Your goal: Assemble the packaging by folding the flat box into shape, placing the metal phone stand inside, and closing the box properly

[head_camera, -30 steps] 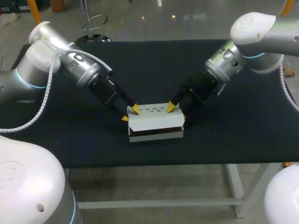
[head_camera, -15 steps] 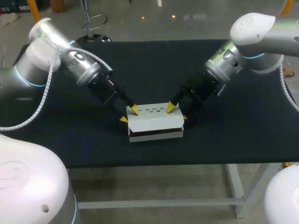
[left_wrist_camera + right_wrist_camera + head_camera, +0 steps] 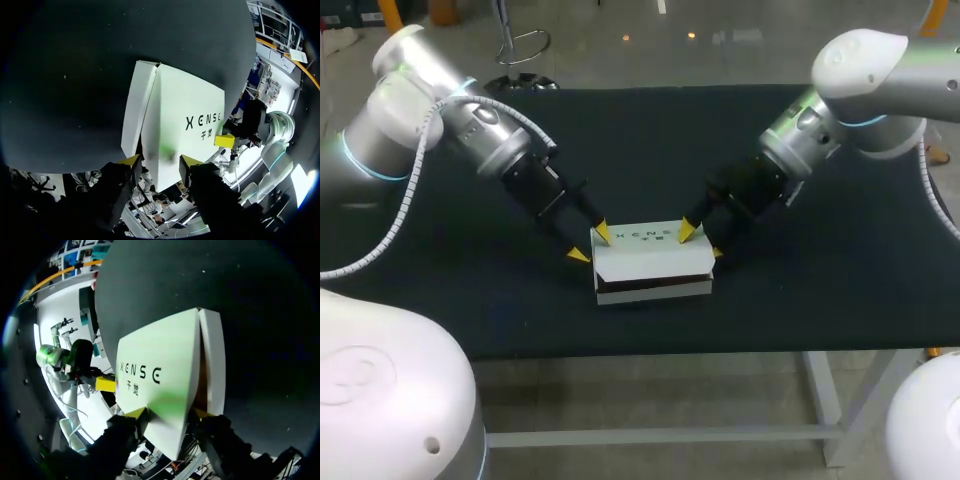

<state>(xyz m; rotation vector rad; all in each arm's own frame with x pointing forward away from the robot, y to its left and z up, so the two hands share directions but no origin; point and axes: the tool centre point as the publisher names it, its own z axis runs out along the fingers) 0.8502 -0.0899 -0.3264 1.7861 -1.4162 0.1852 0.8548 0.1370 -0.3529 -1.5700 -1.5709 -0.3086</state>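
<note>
A white box (image 3: 652, 258) with dark print on its lid lies near the table's front middle. The lid is down, with a dark slit showing along the front. No phone stand is visible. My left gripper (image 3: 590, 244) is at the box's left end, open, one yellow tip on the lid's back corner and the other just off the side. In the left wrist view the box (image 3: 185, 125) ends between the fingers of that gripper (image 3: 160, 161). My right gripper (image 3: 701, 242) straddles the right end, open. In the right wrist view the lid (image 3: 160, 375) runs between this gripper's (image 3: 170, 413) tips.
The black table (image 3: 840, 280) carries nothing else. Its front edge (image 3: 720, 352) runs close below the box. Both arms slant in from the back corners and meet over the box.
My left arm has pulled back slightly to the left and its fingers have spread wider. The right arm and the box have stayed in place.
</note>
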